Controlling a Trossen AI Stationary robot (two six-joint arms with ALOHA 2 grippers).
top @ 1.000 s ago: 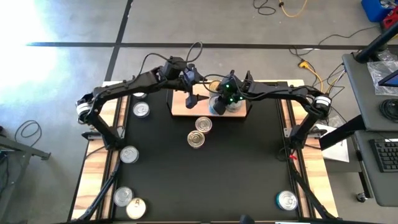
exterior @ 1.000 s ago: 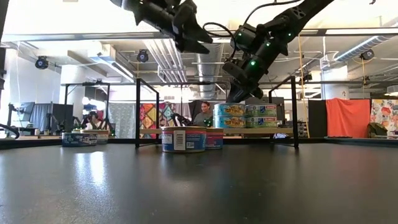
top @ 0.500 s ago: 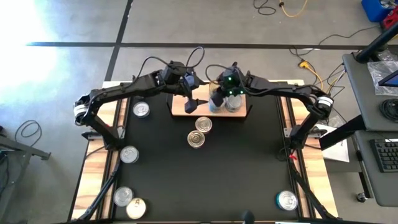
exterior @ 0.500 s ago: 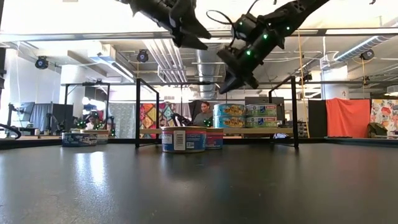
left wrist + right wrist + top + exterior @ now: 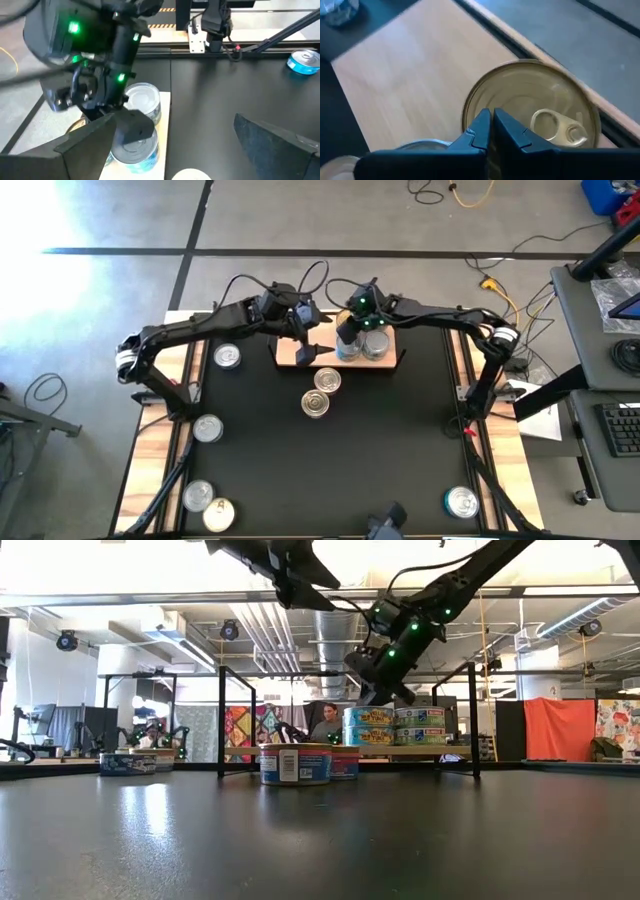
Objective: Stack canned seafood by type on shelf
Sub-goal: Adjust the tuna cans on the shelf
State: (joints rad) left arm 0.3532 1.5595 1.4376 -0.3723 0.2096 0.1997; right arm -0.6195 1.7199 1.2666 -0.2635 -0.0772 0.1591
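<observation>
The shelf [image 5: 286, 358] is a light-wood board at the table's far middle. Two short stacks of canned seafood [image 5: 370, 727] [image 5: 420, 727] stand at its front, with a gold-lidded tin behind them. My right gripper [image 5: 490, 127] is shut and hangs just above the gold lid [image 5: 540, 110] of the tin behind the left stack. The low view shows a thin gap under its tips [image 5: 378, 696]. My left gripper [image 5: 180, 150] is open, higher up, over the shelf's left part [image 5: 305, 348]. Nothing is between its fingers. Two more tins [image 5: 327, 380] [image 5: 315, 403] stand on the table just in front of the shelf.
Loose tins stand on the black table: one at the far left [image 5: 228, 357], one at mid left [image 5: 207, 428], two at the near left corner [image 5: 197, 496] [image 5: 219, 514], one at the near right [image 5: 462, 501]. Black wire posts [image 5: 221, 720] [image 5: 472, 718] rise at the shelf's ends.
My right gripper, shut throughout, has moved mainly toward the back of the shelf. It rose, then dipped again, and now hangs over the gold-lidded tin behind the left stack. My left gripper has stayed open and shifted only slightly. No tin has moved.
</observation>
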